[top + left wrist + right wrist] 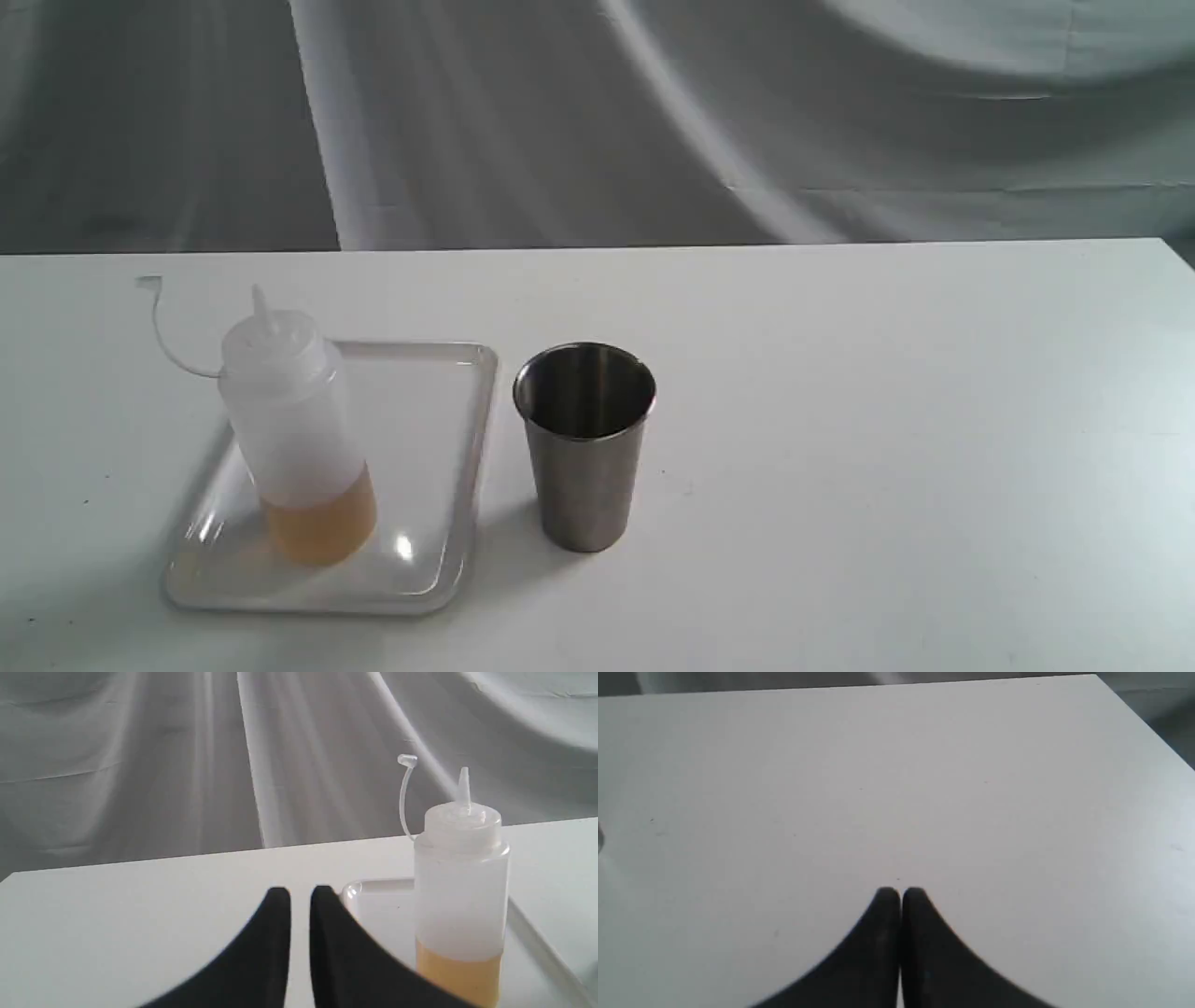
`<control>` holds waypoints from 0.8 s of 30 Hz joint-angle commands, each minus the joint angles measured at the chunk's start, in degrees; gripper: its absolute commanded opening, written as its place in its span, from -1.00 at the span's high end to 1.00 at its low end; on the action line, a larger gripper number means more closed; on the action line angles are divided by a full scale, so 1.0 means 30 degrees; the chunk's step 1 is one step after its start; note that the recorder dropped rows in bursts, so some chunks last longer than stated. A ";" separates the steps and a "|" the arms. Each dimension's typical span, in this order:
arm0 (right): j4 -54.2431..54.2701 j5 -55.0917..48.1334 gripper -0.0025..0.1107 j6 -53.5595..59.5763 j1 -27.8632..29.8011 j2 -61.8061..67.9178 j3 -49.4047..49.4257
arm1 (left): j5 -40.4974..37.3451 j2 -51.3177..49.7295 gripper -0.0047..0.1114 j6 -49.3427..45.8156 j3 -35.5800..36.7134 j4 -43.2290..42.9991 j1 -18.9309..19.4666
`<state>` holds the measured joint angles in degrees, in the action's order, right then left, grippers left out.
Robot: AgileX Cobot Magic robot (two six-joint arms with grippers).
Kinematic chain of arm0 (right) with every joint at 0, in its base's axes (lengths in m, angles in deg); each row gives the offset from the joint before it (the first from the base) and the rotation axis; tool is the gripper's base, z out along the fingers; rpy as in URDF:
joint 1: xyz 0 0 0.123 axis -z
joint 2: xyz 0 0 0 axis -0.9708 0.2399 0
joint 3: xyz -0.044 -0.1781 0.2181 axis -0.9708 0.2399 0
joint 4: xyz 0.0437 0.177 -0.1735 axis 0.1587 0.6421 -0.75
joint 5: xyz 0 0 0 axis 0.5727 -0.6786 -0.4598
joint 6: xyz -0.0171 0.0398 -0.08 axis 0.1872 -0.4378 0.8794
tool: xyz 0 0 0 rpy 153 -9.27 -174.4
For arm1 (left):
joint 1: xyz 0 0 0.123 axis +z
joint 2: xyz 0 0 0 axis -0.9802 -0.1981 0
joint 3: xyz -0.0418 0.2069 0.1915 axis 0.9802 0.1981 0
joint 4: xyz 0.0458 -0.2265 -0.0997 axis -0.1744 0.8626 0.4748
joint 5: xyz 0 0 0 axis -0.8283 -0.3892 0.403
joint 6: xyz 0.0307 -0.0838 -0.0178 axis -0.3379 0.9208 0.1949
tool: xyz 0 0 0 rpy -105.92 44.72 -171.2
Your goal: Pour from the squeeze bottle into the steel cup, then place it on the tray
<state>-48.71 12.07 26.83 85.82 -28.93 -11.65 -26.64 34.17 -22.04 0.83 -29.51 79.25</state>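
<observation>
The squeeze bottle (294, 429) stands upright on the white tray (448, 467) at the table's left, amber liquid low inside, its cap dangling on the strap. Just right of the tray stands the steel cup (584, 443), upright, its inside dark. Neither gripper shows in the exterior view. In the left wrist view my left gripper (300, 891) is nearly shut, with a narrow gap between its black fingers, holding nothing, apart from the bottle (460, 891) and tray (373, 886). My right gripper (900, 891) is shut and empty over bare table.
The white table (887, 420) stretches right of the cup, with its back edge against a grey draped cloth (653, 121). The table's far right corner (1134, 709) shows in the right wrist view.
</observation>
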 commanded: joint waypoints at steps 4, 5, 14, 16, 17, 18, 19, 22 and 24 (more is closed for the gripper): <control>0.0861 -0.0149 0.96 0.0296 0.1679 -0.0076 0.0071 | 0.0030 0.0088 0.78 0.0057 0.0085 -0.0014 -0.0094; 0.0861 -0.0149 0.96 0.0713 0.1854 -0.0076 0.0071 | 0.0030 0.0088 0.78 0.0057 0.0085 -0.0014 -0.0094; 0.0798 0.0011 0.96 0.1947 0.1926 -0.0076 0.0071 | 0.0030 0.0088 0.78 0.0094 0.0085 -0.0014 -0.0094; 0.0798 0.0441 0.96 0.3075 0.1926 -0.0076 0.0071 | 0.0030 0.0088 0.78 0.0094 0.0085 -0.0014 -0.0094; 0.0798 0.0646 0.96 0.3496 0.1926 -0.0076 0.0071 | 0.0030 0.0088 0.78 0.0094 0.0085 -0.0014 -0.0094; 0.0798 0.0711 0.96 0.3786 0.1926 -0.0076 0.0071 | 0.0030 0.0088 0.78 0.0094 0.0085 -0.0014 -0.0094; 0.0798 0.0711 0.96 0.3814 0.1926 -0.0076 0.0071 | 0.0030 0.0088 0.78 0.0094 0.0085 -0.0014 -0.0094; 0.0798 0.0316 0.96 0.3816 0.1926 -0.0076 0.0071 | 0.0030 0.0088 0.78 0.0055 0.0085 -0.0014 -0.0094; 0.0798 0.0033 0.96 0.3857 0.1926 -0.0076 0.0071 | 0.0030 0.0088 0.78 0.0055 0.0085 -0.0014 -0.0094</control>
<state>-46.46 12.64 37.86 91.14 -28.93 -11.65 -26.64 34.17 -22.04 0.83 -29.51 79.25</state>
